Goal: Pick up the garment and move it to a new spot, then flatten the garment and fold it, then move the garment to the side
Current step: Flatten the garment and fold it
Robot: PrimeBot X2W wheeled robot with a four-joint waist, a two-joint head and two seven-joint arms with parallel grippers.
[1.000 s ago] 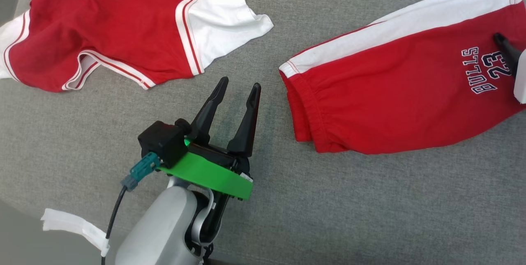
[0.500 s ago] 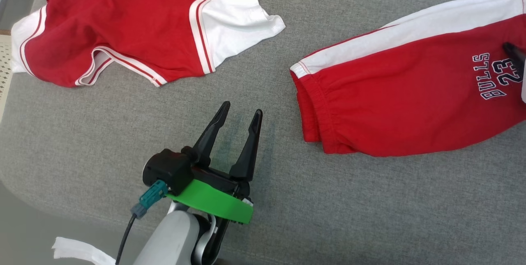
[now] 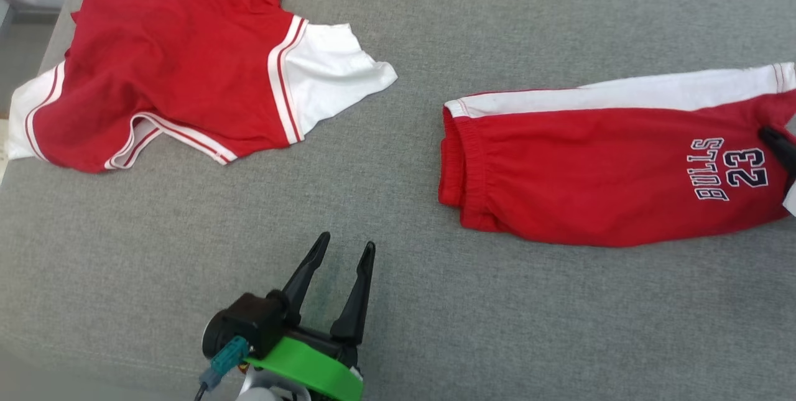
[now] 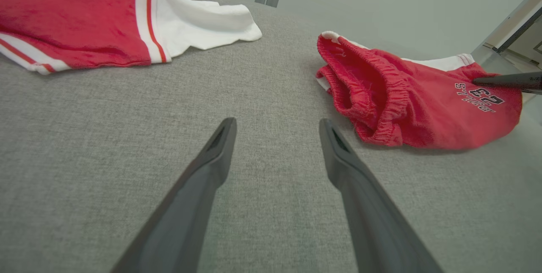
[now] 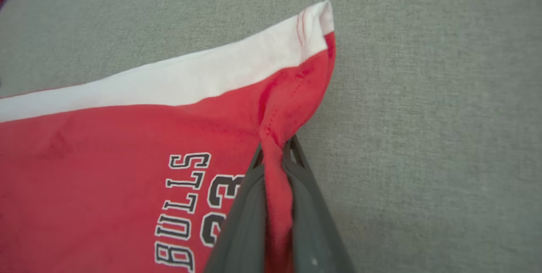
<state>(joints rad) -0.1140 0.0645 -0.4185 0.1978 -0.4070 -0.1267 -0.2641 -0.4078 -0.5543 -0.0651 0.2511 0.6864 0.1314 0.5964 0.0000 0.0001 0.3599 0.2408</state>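
Observation:
The garment, red shorts [image 3: 591, 183] with a white side stripe and "BULLS 23" print, lies flat on the right of the grey surface. My right gripper [image 5: 275, 146] is shut on a pinch of the red fabric at the leg hem, next to the print. One dark finger of it shows at the right edge of the head view [image 3: 777, 146] and in the left wrist view [image 4: 508, 80]. My left gripper [image 3: 346, 242] stands open and empty above bare surface, left of the shorts' elastic waistband [image 4: 372, 95]. In the left wrist view, the left gripper [image 4: 277, 125] is open.
A crumpled red and white shirt [image 3: 174, 71] lies at the far left, apart from the shorts. The grey fabric surface [image 3: 398, 301] ends at a rounded left edge [image 3: 31, 78], with floor beyond. Bare surface lies between the two garments.
My right gripper has closed on the shorts' leg hem. The head camera has shifted, so the whole picture has moved. My left gripper stays open.

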